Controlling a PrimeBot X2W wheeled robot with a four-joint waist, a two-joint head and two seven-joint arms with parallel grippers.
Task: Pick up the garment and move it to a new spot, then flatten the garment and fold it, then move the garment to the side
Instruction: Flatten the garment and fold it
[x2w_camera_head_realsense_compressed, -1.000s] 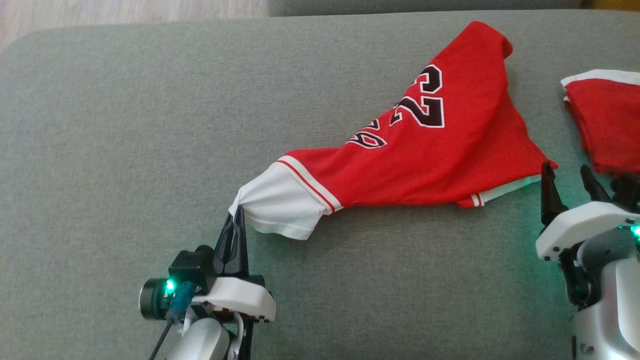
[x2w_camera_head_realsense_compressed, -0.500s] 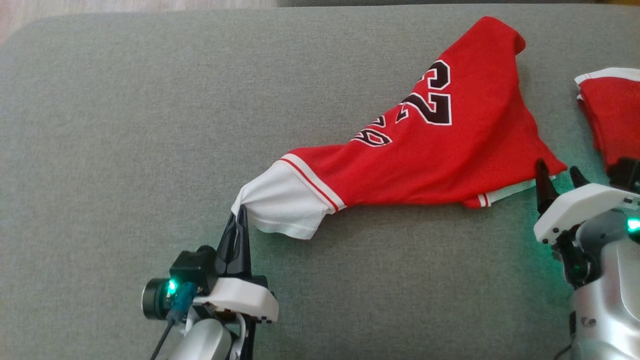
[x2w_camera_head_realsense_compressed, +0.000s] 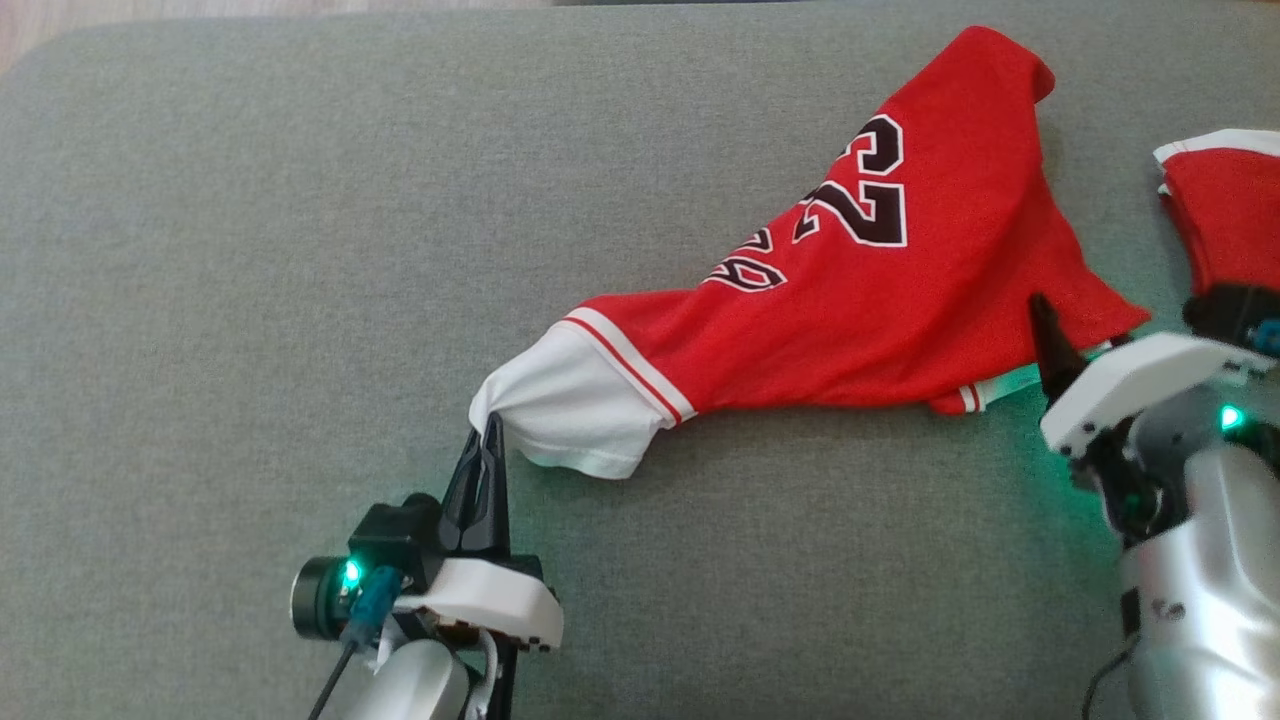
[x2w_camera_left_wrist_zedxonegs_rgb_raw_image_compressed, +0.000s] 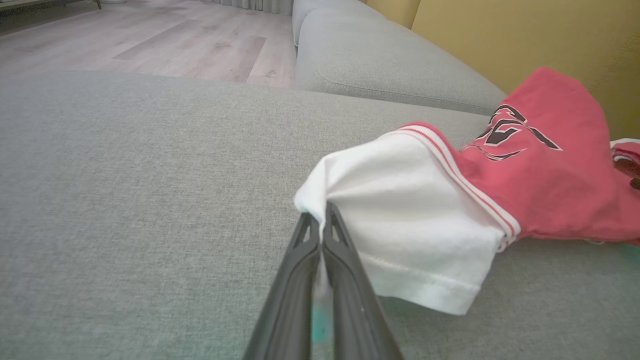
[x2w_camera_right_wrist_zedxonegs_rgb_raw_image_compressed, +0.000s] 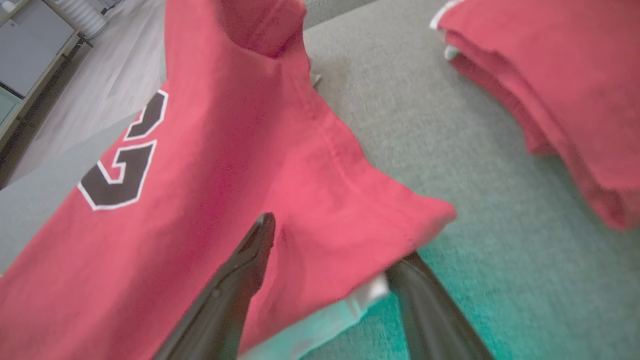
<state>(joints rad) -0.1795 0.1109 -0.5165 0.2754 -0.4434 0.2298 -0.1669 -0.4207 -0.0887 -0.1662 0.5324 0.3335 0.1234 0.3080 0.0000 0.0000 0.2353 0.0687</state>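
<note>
The garment (x2w_camera_head_realsense_compressed: 880, 300) is a red jersey with dark numbers and a white sleeve, lying crumpled on the grey cushion (x2w_camera_head_realsense_compressed: 250, 250). My left gripper (x2w_camera_head_realsense_compressed: 490, 432) is shut on the tip of the white sleeve (x2w_camera_left_wrist_zedxonegs_rgb_raw_image_compressed: 410, 225), which is drawn out toward the near left; the pinch shows in the left wrist view (x2w_camera_left_wrist_zedxonegs_rgb_raw_image_compressed: 318, 220). My right gripper (x2w_camera_head_realsense_compressed: 1085, 335) stands open at the jersey's near right corner. In the right wrist view (x2w_camera_right_wrist_zedxonegs_rgb_raw_image_compressed: 335, 245) one finger lies on top of the red cloth (x2w_camera_right_wrist_zedxonegs_rgb_raw_image_compressed: 210, 165) and the other pokes out from under the corner.
A second red cloth with white trim (x2w_camera_head_realsense_compressed: 1220, 210) lies folded at the right edge, close to my right arm, also in the right wrist view (x2w_camera_right_wrist_zedxonegs_rgb_raw_image_compressed: 550, 90). The cushion's far edge meets wooden floor (x2w_camera_left_wrist_zedxonegs_rgb_raw_image_compressed: 175, 40); another grey cushion (x2w_camera_left_wrist_zedxonegs_rgb_raw_image_compressed: 380, 65) and a yellow panel (x2w_camera_left_wrist_zedxonegs_rgb_raw_image_compressed: 525, 35) stand behind.
My right gripper has slid forward and left, so its open fingers now straddle the jersey's near right corner. The left gripper keeps its hold on the sleeve. The camera shifted slightly.
</note>
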